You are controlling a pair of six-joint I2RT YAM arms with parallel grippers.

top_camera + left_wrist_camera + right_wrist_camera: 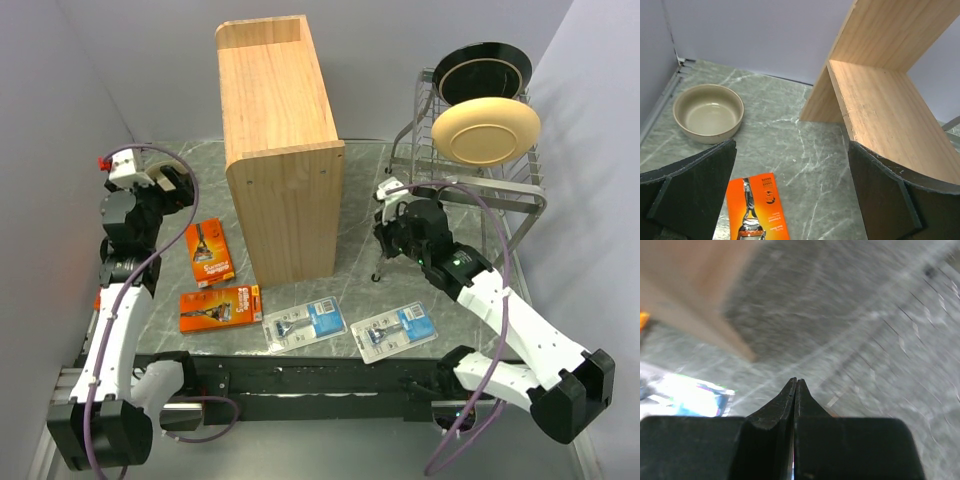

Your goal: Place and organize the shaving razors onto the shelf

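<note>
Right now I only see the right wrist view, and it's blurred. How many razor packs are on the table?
Observer: Four show in the top view: two orange cardboard razor packs left of the light wooden shelf, and two clear blister razor packs nearer the arm bases.
Operator: Left arm's jaws?
Observer: The left gripper has its jaws wide open, with one orange pack showing below them.
Operator: Anything else near it?
Observer: A beige ceramic bowl sits beyond that pack, left of the shelf.
</note>
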